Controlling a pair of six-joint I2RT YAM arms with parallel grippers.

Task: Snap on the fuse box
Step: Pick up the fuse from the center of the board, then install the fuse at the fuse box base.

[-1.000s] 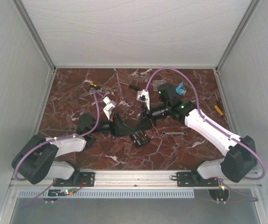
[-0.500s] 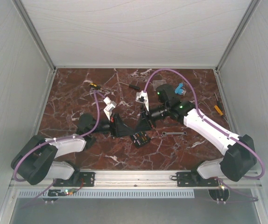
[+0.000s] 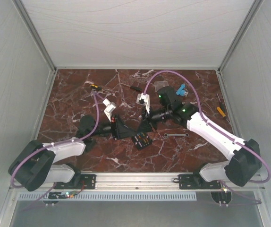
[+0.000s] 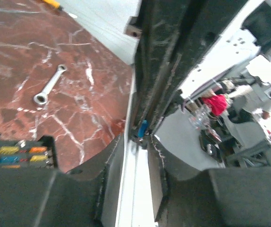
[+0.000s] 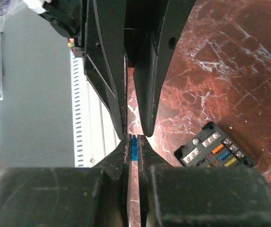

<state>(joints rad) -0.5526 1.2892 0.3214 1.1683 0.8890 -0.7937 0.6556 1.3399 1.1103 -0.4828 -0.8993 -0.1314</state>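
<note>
The fuse box (image 3: 141, 140) is a small black square with coloured fuses, lying face up on the marble just in front of both grippers. It also shows in the left wrist view (image 4: 20, 153) and the right wrist view (image 5: 214, 149). My right gripper (image 5: 132, 142) is shut on a small blue fuse (image 5: 134, 147). My left gripper (image 4: 136, 139) faces it tip to tip, with its jaws a little apart around the end of that fuse (image 4: 142, 128). From above, the left gripper (image 3: 133, 129) and the right gripper (image 3: 144, 126) meet just behind the box.
A small metal wrench (image 3: 174, 135) lies to the right of the box. A blue part (image 3: 182, 89), a clear plastic piece (image 3: 161, 84) and a dark screwdriver (image 3: 134, 87) lie at the back. An orange-handled tool (image 3: 220, 109) lies at the right edge and a small connector (image 3: 94, 86) at the back left.
Both arms shifted slightly; the right wrist moved a little left and to the front. The grippers stay tip to tip above the fuse box.
</note>
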